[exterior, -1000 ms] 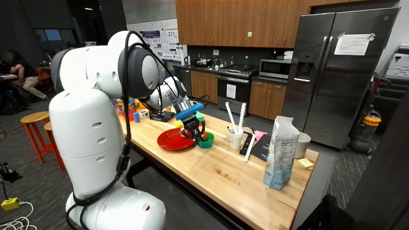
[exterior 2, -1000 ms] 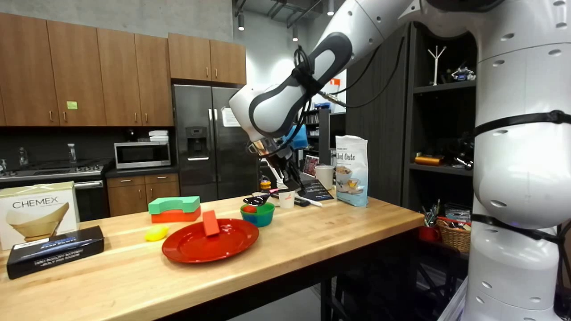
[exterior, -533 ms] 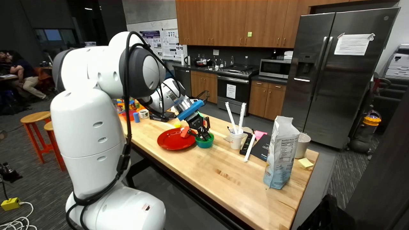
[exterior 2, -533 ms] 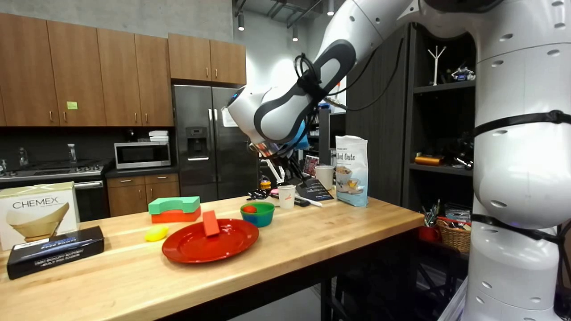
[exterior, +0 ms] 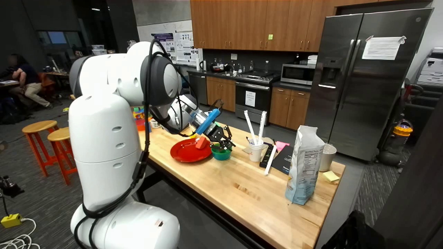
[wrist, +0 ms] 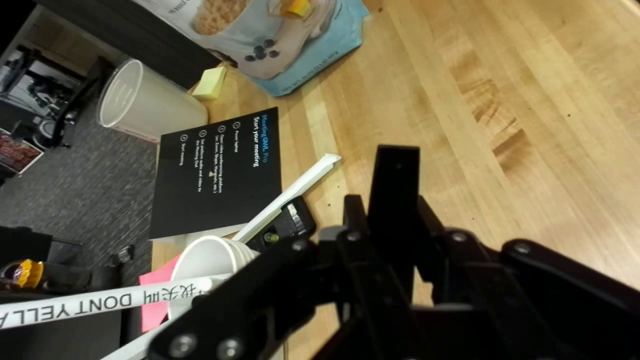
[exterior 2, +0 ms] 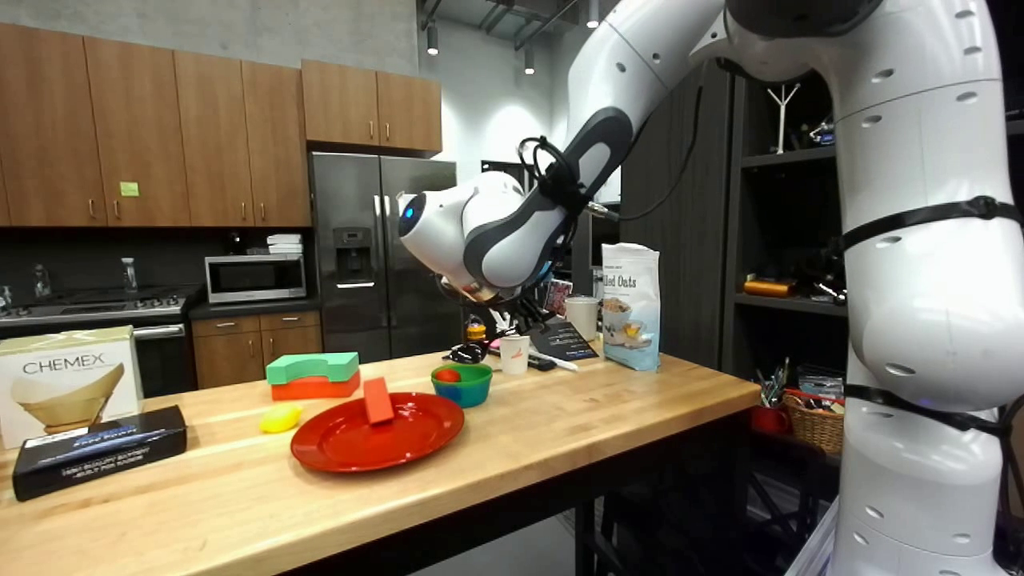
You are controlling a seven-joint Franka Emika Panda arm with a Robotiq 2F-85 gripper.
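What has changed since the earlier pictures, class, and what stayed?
In an exterior view, the arm dipped and the tool swung toward picture right, pointing less steeply down. Nothing was grasped or released; the tool stays partly open. The red plate, red block, green bowl and paper cup stayed put.

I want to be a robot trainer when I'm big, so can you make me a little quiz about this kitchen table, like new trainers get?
1. Pick one. What rests on the red plate?
A: a lemon
B: a red block
C: a black box

2. True or false: the fingers are gripping the bag of oats.

3. Fill in the gap: two long white sticks poke up out of a white paper ____.

Key:
1. B
2. False; the bag stands apart from them.
3. Cup
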